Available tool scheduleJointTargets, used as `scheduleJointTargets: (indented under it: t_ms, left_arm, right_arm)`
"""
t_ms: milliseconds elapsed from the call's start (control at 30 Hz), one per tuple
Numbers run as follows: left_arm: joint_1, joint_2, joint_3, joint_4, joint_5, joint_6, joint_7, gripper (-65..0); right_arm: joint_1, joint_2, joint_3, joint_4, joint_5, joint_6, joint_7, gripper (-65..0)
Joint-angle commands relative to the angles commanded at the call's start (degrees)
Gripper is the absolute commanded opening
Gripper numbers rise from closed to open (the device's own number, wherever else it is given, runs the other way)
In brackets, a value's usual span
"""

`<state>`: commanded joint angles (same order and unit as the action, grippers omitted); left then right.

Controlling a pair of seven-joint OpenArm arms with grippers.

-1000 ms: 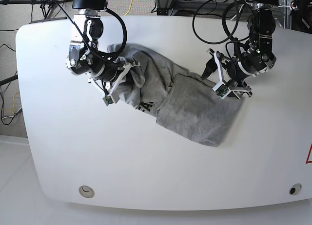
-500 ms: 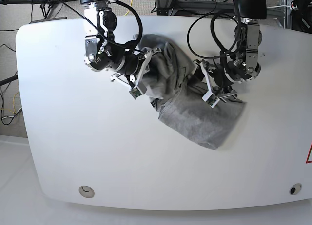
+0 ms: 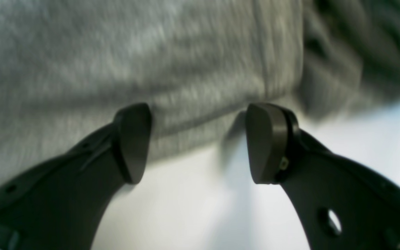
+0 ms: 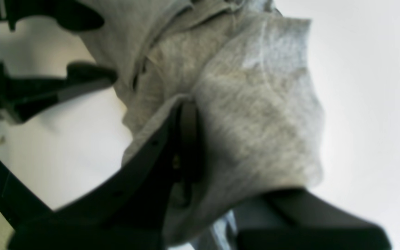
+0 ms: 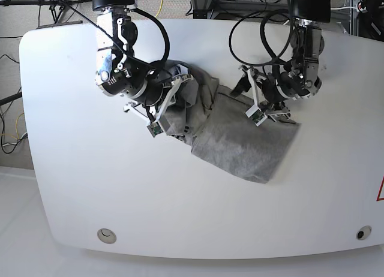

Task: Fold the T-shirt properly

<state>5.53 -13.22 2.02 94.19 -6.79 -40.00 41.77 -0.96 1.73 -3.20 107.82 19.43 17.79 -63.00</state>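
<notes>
Two-arm fold in progress. The T-shirt (image 5: 231,139) is lying near the middle of the white table (image 5: 72,169), bunched at its upper left and spreading flat toward the lower right. The right gripper (image 4: 193,149) is clamping a thick wad of grey cloth between its jaws. The left gripper (image 3: 198,142) is standing wide and empty, its tips at the hem where cloth meets table.

Risk: the right gripper is apparently holding several layers at once, though blur is making the count uncertain; pulling from such a grip could be dragging the whole shirt rather than laying one clean fold. The empty left gripper is pinning nothing, so the flat part may be sliding.

Surroundings: black cables (image 5: 264,31) are looping above the left arm, and clutter is sitting beyond the table's far edge; neither is obstructing the cloth.
</notes>
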Motion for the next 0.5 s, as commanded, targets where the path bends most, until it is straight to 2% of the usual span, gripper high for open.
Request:
scheduleJointTargets:
  t_ms: [33,100,300,333,433,500]
  left_arm:
    - [1.11,-0.77,0.10,2.09,0.26,0.00,0.63,-24.5]
    - [1.79,-1.09,-0.10,2.98,0.25,0.00,0.83,-24.6]
    - [3.57,-1.41,0.08,3.36,0.33,0.00,0.31,-24.8]
    - [2.69,-1.68,-0.39,2.64,1.38,0.22,2.49,-25.0]
    - [1.55,-1.68,-0.39,2.82,1.47,0.22,2.49,-25.0]
    - [1.19,-1.68,-0.48,2.91,1.47,0.22,2.49,-25.0]
  right_arm:
    - [0.63,-0.16,0.17,-0.51,-1.20,-0.66,-0.06,-65.0]
    - [1.12,-0.54,0.38,-1.09,-1.42,-0.83,-0.18,-65.0]
    - [1.59,-2.28,2.37,-2.74,-1.12,0.16,-0.62,-65.0]
    - [0.22,-1.24,1.14,-2.28,-2.07,-0.78,-1.57,-61.7]
    - [0.22,-1.24,1.14,-2.28,-2.07,-0.78,-1.57,-65.0]
    - [0.22,-1.24,1.14,-2.28,-2.07,-0.78,-1.57,-65.0]
